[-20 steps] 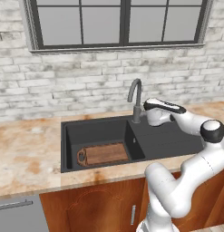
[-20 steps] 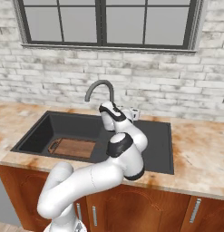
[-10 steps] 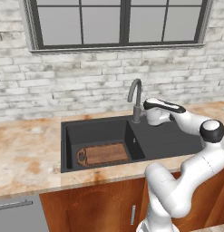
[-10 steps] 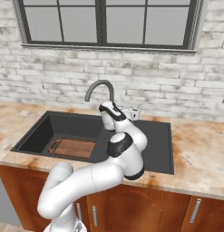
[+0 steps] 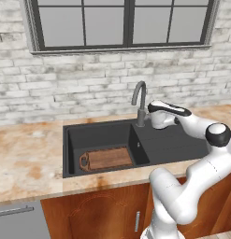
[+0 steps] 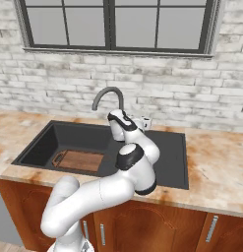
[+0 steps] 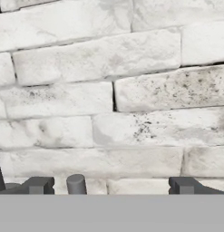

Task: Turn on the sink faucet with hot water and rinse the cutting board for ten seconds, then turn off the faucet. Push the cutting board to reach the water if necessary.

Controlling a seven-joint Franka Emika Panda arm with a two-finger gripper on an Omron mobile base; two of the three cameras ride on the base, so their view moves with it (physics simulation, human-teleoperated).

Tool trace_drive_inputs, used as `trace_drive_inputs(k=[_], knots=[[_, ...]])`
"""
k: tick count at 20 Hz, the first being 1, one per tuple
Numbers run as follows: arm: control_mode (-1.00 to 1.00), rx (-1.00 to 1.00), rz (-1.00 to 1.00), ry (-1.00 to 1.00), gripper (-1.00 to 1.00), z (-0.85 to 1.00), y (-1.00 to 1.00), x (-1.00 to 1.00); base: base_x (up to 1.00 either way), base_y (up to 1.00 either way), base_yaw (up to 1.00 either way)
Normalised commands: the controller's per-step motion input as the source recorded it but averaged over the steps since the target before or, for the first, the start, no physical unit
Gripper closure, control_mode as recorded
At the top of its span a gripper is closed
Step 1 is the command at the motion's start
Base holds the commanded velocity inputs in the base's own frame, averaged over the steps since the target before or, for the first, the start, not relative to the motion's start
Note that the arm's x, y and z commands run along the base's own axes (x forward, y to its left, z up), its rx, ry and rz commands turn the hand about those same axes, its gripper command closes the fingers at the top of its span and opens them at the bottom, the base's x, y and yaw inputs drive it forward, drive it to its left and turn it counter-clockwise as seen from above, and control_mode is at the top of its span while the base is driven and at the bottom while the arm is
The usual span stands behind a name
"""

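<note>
The dark sink (image 5: 100, 134) is set in the counter, its ribbed drainboard (image 5: 175, 144) on the right. The brown cutting board (image 5: 107, 158) lies flat in the basin near the front wall, also seen at the cutting board (image 6: 81, 160). The grey gooseneck faucet (image 5: 140, 100) stands behind the sink, and no water runs from it. My gripper (image 5: 159, 122) hovers just right of the faucet base, pointing at the brick wall. In the hand view my gripper (image 7: 111, 186) is open, with a small grey lever end (image 7: 76, 183) between the fingertips (image 7: 38, 185), closer to the left one.
A white brick wall (image 7: 113, 90) rises close ahead of the hand, with a dark-framed window (image 5: 121, 23) above. Marbled tan counter (image 5: 28, 158) runs on both sides of the sink. Wooden cabinet doors (image 5: 103, 214) sit below.
</note>
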Motion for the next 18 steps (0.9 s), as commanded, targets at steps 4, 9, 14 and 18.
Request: trace_drive_inputs(k=[4, 9, 14, 18], knots=[[-1.00, 0.00, 0.00, 0.00, -1.00, 0.00, 0.00, 0.00, 0.00, 0.00, 0.00], [-1.00, 0.00, 0.00, 0.00, -1.00, 0.00, -0.01, 0.00, 0.00, 0.00, 0.00], [-1.00, 0.00, 0.00, 0.00, -1.00, 0.00, -0.02, 0.00, 0.00, 0.00, 0.00], [-1.00, 0.00, 0.00, 0.00, -1.00, 0.00, -0.01, 0.00, 0.00, 0.00, 0.00]])
